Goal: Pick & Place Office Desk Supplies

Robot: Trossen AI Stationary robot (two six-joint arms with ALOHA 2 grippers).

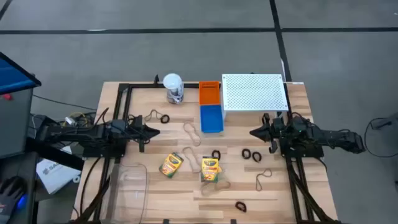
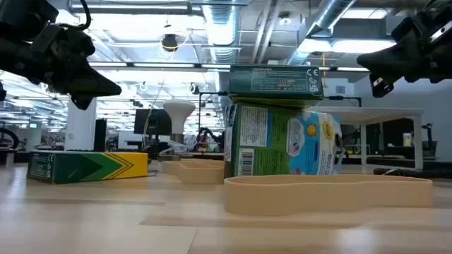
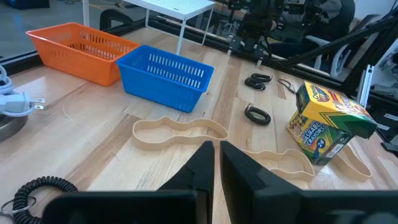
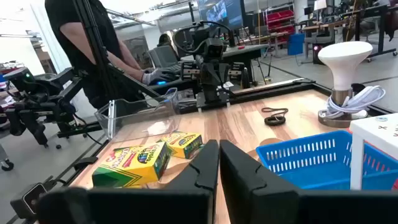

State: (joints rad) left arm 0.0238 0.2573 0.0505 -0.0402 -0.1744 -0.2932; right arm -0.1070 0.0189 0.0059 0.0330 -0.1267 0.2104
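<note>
Crayon boxes, rubber-band loops and black ring clips all lie loose on the worktop (image 1: 155, 186), so my reading is that no pick has begun. One crayon box (image 1: 170, 165) lies flat near the middle front; the second crayon box (image 1: 211, 168) is just to its right, resting on top of another box (image 3: 283, 163). A rubber-band loop (image 1: 193, 132) lies in front of the blue basket (image 1: 211, 118), which stands beside an orange basket (image 1: 209, 93). A pair of black ring clips (image 1: 250, 154) lies near the right arm, and a single ring clip (image 1: 240, 206) lies at the front edge.

Both arms hover level above the worktop, well apart, facing each other. The left gripper (image 1: 154, 130) carries nothing, its jaws drawn almost together; the right gripper (image 1: 255, 132) is likewise empty, jaws nearly closed.

The next move probably calls for one arm to spread its jaws and descend on a nearby item. The clip pair suits the right arm. The thin loops look hardest to grasp, being flat and flexible.
</note>
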